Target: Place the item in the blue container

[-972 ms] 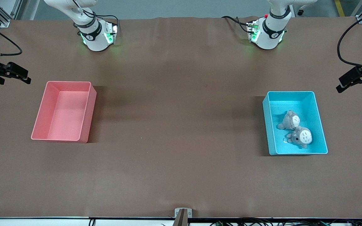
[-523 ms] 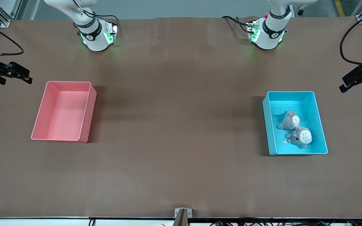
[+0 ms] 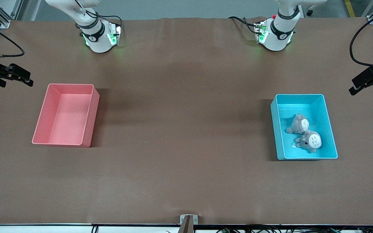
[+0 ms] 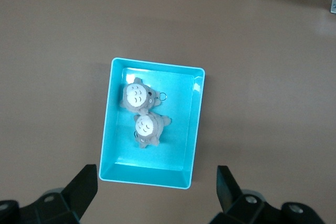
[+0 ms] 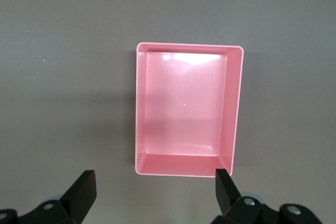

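Observation:
The blue container [image 3: 274,129] stands toward the left arm's end of the table. Two grey plush toys lie in it side by side, one [image 3: 299,123] farther from the front camera than the other [image 3: 310,140]. In the left wrist view the blue container [image 4: 173,153] and both toys [image 4: 137,95] [image 4: 147,128] show far below. My left gripper [image 3: 367,86] [image 4: 156,183] hangs high, open and holding nothing, over the table's edge past the container. My right gripper [image 3: 13,82] [image 5: 155,184] also hangs high and open, with nothing in it, at the other end.
A pink bin [image 3: 71,85] of the same size stands toward the right arm's end with nothing in it, and shows below in the right wrist view [image 5: 184,114]. Brown cloth covers the table. Cables run along the edge nearest the front camera.
Both grippers have barely moved. The toys and both bins have not moved.

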Available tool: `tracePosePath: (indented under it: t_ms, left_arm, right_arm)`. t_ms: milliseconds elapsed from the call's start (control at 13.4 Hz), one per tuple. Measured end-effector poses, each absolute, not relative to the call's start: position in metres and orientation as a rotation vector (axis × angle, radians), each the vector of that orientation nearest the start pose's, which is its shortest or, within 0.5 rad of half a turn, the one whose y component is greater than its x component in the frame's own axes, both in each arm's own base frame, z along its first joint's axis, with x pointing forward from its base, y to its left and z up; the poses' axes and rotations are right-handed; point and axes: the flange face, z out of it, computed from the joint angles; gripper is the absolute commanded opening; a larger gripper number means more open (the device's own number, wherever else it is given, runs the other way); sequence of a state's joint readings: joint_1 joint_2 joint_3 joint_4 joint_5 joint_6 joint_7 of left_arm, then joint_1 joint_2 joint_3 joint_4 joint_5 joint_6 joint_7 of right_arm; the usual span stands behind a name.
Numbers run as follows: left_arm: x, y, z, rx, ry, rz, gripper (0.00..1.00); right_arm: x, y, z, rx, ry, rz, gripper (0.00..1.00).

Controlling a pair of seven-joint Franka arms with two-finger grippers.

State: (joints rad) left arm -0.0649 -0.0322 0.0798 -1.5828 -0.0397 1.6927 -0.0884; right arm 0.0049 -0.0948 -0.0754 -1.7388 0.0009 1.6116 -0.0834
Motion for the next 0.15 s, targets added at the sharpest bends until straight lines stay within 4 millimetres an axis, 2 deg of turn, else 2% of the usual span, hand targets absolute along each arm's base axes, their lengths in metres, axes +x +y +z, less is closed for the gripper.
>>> tracePosePath:
  t_ms: [149]
  left_arm:
    - [0.5566, 0.0003, 0.6499, -3.178, -0.152, -0.225, 1.0]
  right_arm:
    - [0.5244, -0.0387, 0.5996, -3.131, -0.021, 0.05, 1.0]
